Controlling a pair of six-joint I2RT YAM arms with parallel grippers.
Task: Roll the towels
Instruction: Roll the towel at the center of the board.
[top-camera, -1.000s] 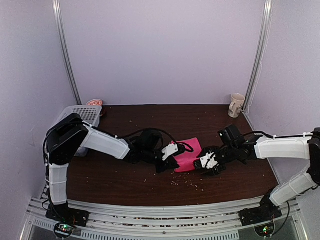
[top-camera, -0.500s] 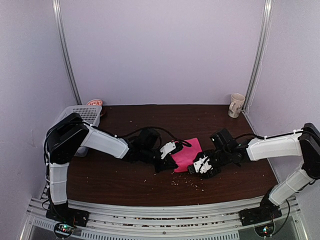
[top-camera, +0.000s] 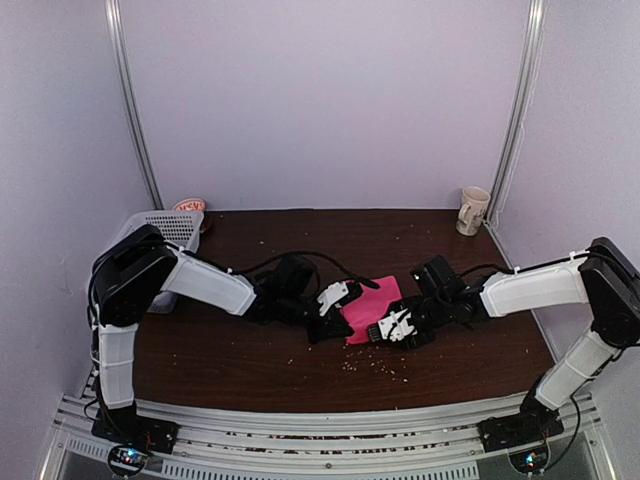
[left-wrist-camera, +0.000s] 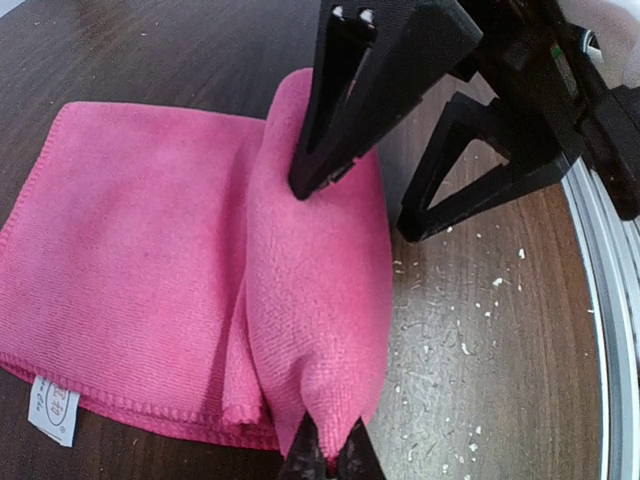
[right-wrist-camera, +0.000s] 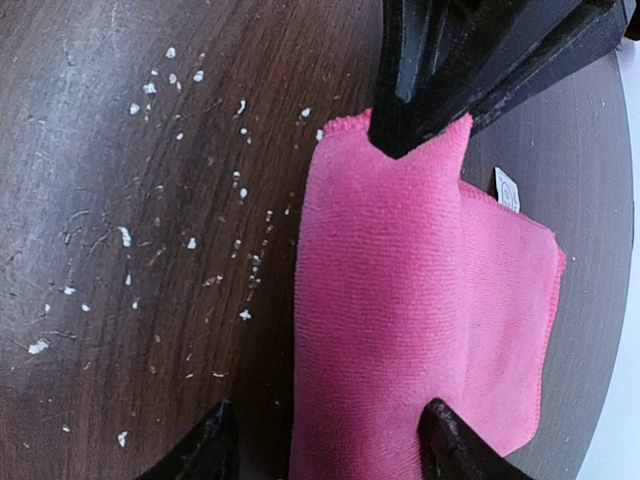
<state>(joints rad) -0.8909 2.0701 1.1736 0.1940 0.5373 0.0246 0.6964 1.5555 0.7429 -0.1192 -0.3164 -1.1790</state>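
While the left gripper (left-wrist-camera: 328, 455) seems to pinch one end of the half-rolled pink towel (top-camera: 370, 305) near the middle of the desk (top-camera: 240, 350), the right gripper (right-wrist-camera: 328, 440) straddles the other end unclosed, so uneven pushing could skew or unwind the roll

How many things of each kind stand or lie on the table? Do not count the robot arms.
pink towel: 1
white basket: 1
cream mug: 1
red-and-white thing behind the basket, kind unclear: 1
Total: 4
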